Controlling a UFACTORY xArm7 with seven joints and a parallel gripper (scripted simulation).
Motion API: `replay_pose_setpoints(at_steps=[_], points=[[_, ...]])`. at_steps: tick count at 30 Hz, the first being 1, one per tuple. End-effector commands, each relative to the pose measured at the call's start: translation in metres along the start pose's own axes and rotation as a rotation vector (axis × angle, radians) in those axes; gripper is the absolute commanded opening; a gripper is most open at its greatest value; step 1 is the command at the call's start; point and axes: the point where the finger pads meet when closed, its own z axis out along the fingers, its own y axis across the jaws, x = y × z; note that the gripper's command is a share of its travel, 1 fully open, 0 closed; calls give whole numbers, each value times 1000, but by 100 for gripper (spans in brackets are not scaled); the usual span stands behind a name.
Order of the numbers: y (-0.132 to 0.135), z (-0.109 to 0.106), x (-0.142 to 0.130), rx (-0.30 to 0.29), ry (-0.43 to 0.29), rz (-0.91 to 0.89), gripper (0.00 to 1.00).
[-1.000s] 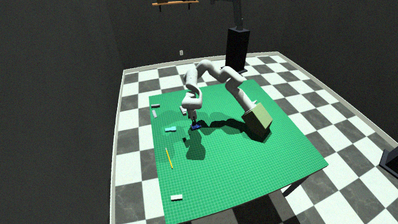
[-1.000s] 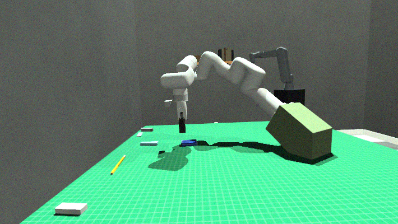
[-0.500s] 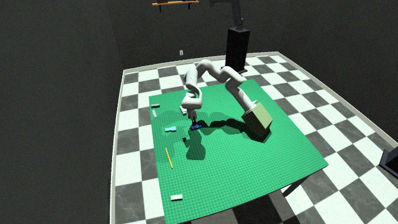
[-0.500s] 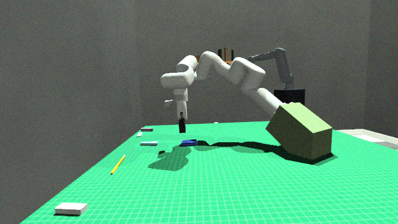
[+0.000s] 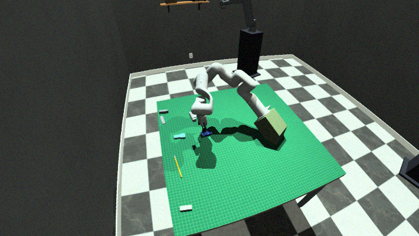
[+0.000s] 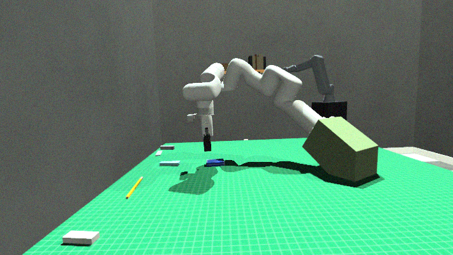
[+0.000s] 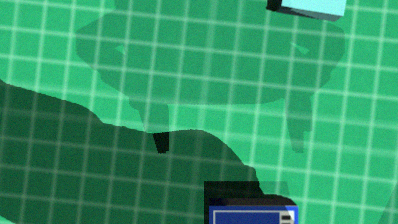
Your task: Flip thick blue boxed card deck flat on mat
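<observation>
Gripper (image 6: 207, 145) hangs w/ fingers wide apart, nothing in them, above the blue card deck (image 6: 214, 162); deck lies flat on green mat (image 6: 255, 207), apart from light-blue box (image 6: 169, 163); yellow pencil (image 6: 134, 187) nearer the mat's front.

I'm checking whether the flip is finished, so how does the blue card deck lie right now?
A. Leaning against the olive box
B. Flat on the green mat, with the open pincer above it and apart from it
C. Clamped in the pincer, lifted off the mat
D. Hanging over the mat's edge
B: in the exterior view the blue card deck lies flat on the green mat, while the pincer hangs open above it with a gap between them.
</observation>
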Motion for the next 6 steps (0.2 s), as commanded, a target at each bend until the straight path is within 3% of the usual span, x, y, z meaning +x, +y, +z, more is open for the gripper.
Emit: replay_pose_setpoints(at_steps=[1, 6], points=[[-1, -2, 1, 3, 4, 0, 100], [-1, -2, 1, 3, 4, 0, 100]])
